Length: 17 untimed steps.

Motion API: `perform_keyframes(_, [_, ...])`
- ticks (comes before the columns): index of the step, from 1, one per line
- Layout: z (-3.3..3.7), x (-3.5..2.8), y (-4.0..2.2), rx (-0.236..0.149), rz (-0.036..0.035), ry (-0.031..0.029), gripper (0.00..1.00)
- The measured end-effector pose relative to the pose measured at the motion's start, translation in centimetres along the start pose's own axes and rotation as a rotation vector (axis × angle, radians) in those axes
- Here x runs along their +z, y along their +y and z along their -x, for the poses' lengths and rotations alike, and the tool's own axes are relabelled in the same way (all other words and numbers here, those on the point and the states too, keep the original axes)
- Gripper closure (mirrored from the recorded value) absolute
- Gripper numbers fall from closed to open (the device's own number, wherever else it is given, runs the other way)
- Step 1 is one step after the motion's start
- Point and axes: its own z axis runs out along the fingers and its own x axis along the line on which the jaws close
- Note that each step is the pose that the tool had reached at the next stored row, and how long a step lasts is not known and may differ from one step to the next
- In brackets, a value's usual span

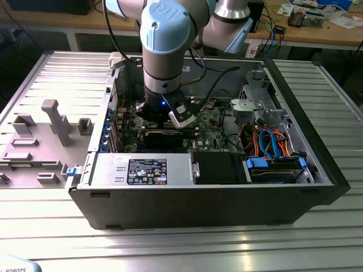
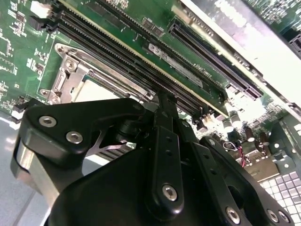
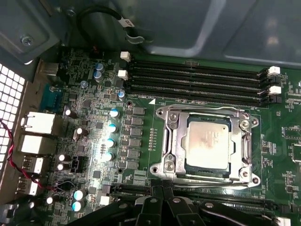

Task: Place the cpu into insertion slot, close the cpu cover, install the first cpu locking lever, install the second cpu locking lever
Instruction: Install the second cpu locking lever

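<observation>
The cpu [image 3: 209, 141], a silver-grey square, lies flat in the insertion slot [image 3: 160, 172] on the green motherboard [image 3: 141, 155]. The cpu cover [image 3: 172, 136], a silver frame, rests down around the chip's edges. My gripper [image 3: 163, 190] is shut with nothing in it, hovering just off the slot's long side, beside a black connector row. In the second wrist view the gripper [image 2: 162, 96] points at the board next to the slot's corner [image 2: 70, 70], where a strip of the cpu [image 2: 96, 92] peeks out. In the exterior view the arm's wrist [image 1: 161, 85] reaches down into the open computer case [image 1: 198, 198].
Long black memory slots [image 3: 197, 77] run along the slot's far side. Capacitors [image 3: 113, 127] and rear ports [image 3: 40, 125] crowd one side. A black expansion card [image 1: 164, 136], drive bays with orange and blue cables [image 1: 272, 144] and the case walls hem the arm in.
</observation>
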Motion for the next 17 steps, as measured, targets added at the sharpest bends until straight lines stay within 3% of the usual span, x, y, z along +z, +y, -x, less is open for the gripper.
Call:
perform_keyframes(5, [-0.29, 0.15, -0.01, 0.016, 0.0018, -0.0037, 0.89])
perform_keyframes(10, [-0.49, 0.32, 0.01, 0.031, 0.0088, -0.0078, 0.89])
perform_keyframes(17, [-0.56, 0.58, 0.14, 0.046, 0.0255, -0.0129, 0.89])
